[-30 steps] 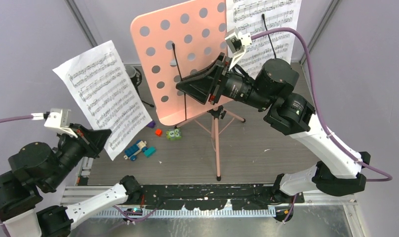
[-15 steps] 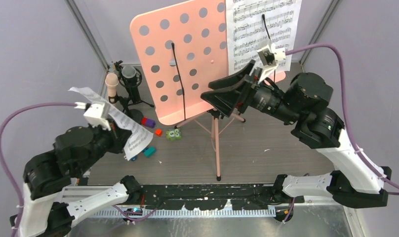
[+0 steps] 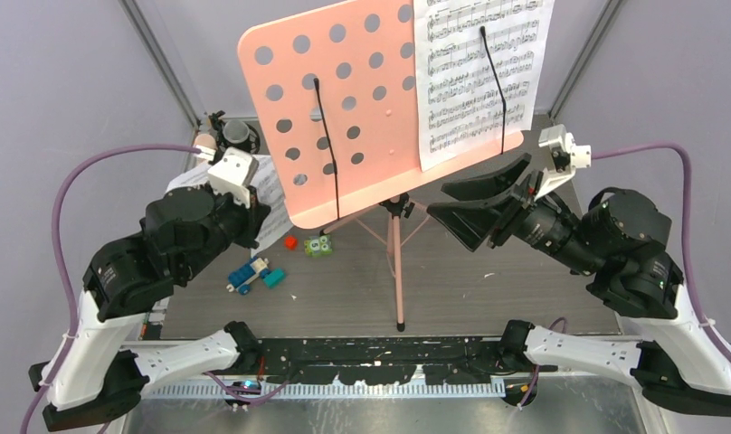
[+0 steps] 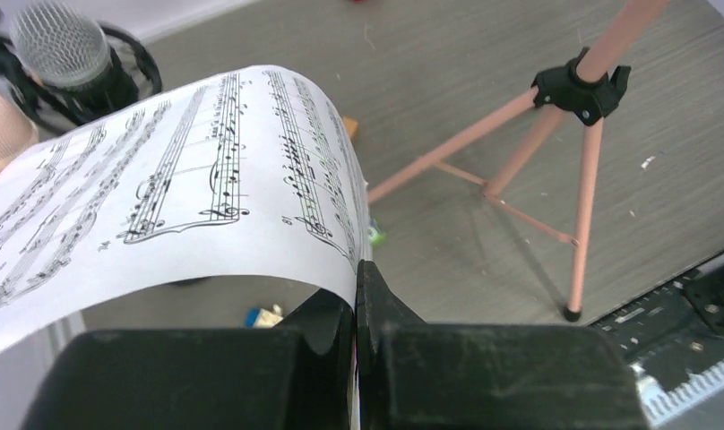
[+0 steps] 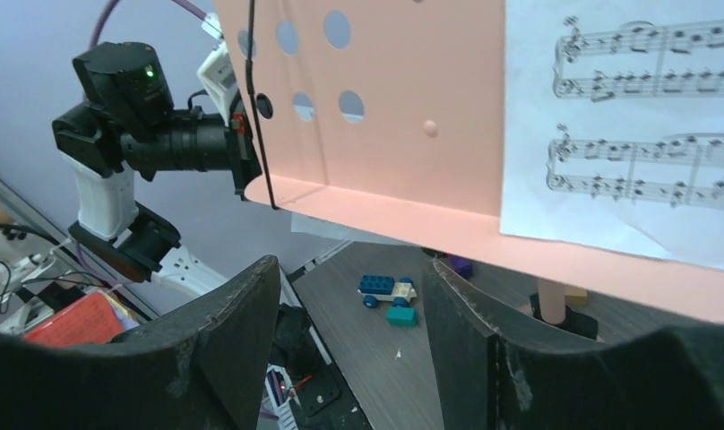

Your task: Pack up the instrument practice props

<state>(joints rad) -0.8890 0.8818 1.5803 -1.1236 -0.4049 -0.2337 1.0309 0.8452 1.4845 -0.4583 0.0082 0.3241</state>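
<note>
The pink music stand (image 3: 344,108) rises mid-table on its tripod (image 4: 538,134), its perforated desk (image 5: 403,107) tilted. One white sheet-music page (image 3: 475,81) leans on the desk's right half behind a black wire, and shows as the page (image 5: 627,134) in the right wrist view. My left gripper (image 4: 357,278) is shut on the edge of a second page (image 4: 161,206), which curls away to the left. That page (image 3: 270,194) hangs low beside the microphones (image 3: 238,136). My right gripper (image 3: 443,201) is open and empty, right of the stand's pole and below the desk's lip.
Small toy blocks lie on the grey table left of the tripod: a blue-and-white car (image 3: 249,271), a teal block (image 3: 273,278), a red one (image 3: 290,241) and a green one (image 3: 318,244). A grey mesh microphone head (image 4: 63,49) stands at the back left. Grey walls close in on three sides.
My left arm has swung the held page down and back toward the microphones. My right gripper has pulled back from the desk to the right, dropped lower and opened wider.
</note>
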